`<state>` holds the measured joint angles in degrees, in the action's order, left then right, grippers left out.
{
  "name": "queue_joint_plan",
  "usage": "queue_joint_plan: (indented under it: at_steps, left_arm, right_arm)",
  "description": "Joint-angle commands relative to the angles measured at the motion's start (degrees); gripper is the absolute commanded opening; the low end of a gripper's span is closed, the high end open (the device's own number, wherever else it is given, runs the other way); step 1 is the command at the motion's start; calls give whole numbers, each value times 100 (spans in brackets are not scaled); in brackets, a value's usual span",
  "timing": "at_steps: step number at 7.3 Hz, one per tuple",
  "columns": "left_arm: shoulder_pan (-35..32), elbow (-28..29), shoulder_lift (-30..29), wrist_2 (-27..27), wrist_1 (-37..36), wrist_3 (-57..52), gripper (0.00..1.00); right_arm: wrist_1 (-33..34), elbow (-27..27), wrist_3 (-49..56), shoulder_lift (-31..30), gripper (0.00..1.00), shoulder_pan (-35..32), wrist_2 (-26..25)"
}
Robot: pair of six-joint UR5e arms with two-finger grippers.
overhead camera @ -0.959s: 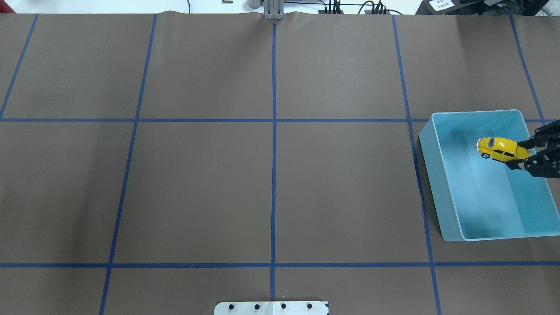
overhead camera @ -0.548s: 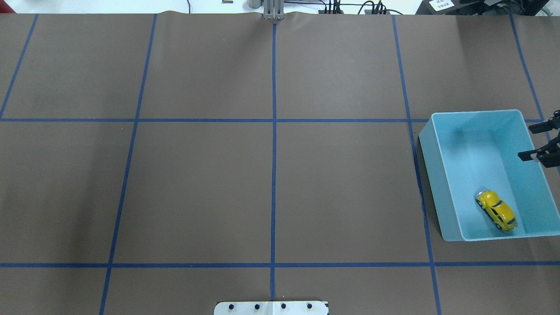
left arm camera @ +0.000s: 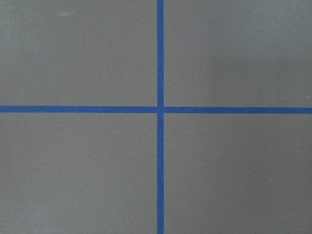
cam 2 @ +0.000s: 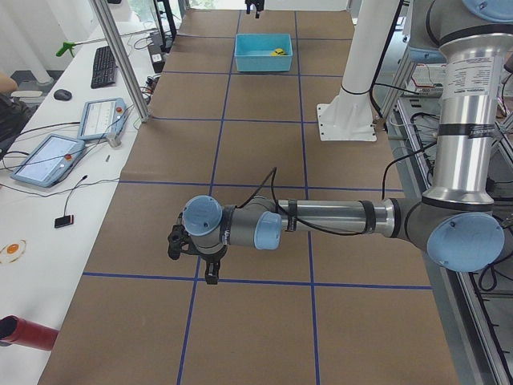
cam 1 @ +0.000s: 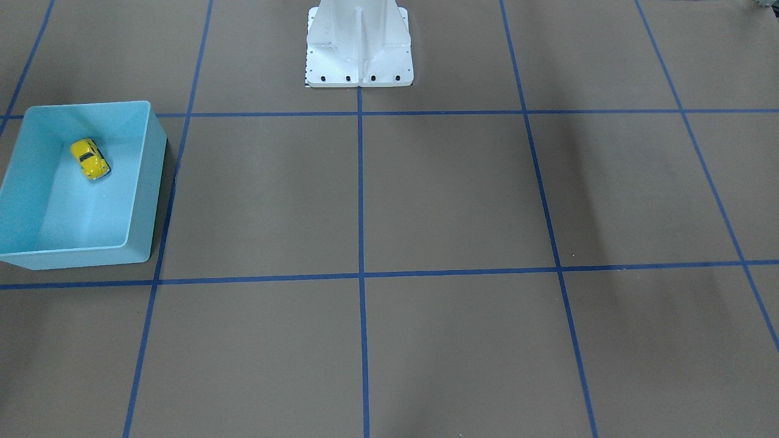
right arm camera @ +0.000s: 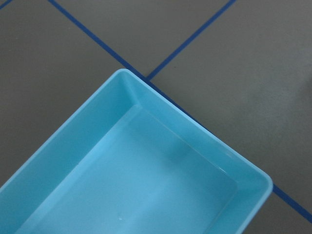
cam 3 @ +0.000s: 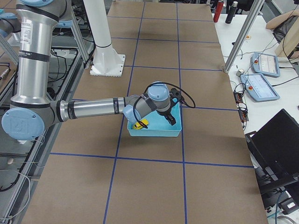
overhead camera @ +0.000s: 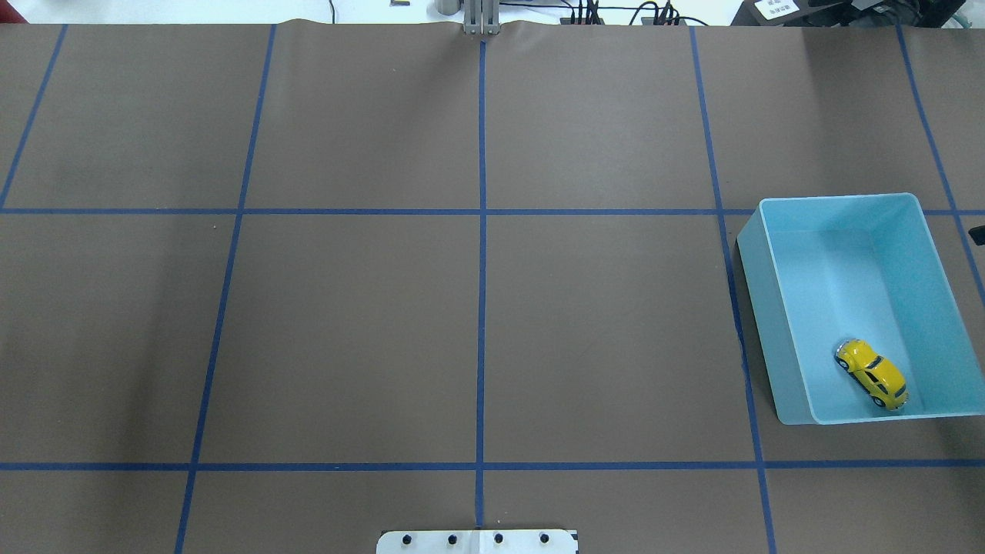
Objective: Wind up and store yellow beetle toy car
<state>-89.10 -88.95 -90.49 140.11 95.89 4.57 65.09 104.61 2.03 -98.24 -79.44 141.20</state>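
The yellow beetle toy car (overhead camera: 872,373) lies on its wheels inside the light blue bin (overhead camera: 839,198), in the corner nearest the robot. It also shows in the front view (cam 1: 89,159) and the right side view (cam 3: 139,124). Nothing touches it. Only a dark sliver of my right gripper (overhead camera: 977,235) shows at the overhead view's right edge, beside the bin; I cannot tell its state. It hangs over the bin's outer side in the right side view (cam 3: 175,112). My left gripper (cam 2: 191,263) hovers high over bare table far from the bin; I cannot tell its state.
The bin (cam 1: 85,104) stands at the table's right end, and holds nothing but the car. The robot's white base (cam 1: 359,67) stands at the middle of the near edge. Blue tape lines (left arm camera: 160,109) cross the brown table cover.
One second ago my right gripper held the car above the bin. It let go, the car dropped into the bin's near corner, and the gripper drew back to the right.
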Motion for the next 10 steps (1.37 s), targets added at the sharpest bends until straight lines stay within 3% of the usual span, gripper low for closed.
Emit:
queue_joint_plan:
  at_steps: [1,2,4,7,10]
  left_arm:
    - [-2,1,14,-1,0,0,100]
    - [-2,1,14,-1,0,0,100]
    - [-2,1,23,-1,-9,0,100]
    - [-2,1,32,-1,-9,0,100]
    - [-2,1,32,-1,-18,0,100]
  right_arm:
    - [1429,-37,-44,59,100,-430,-197]
    - [2158,-46,-358,155,100,-606,-198]
    - [2753,-81,-1410,112,100,-678,-216]
    - [2737,-362,-1504,-11,100,-844,-863]
    - [2658,-301,-972,-116,100,-1169,-918]
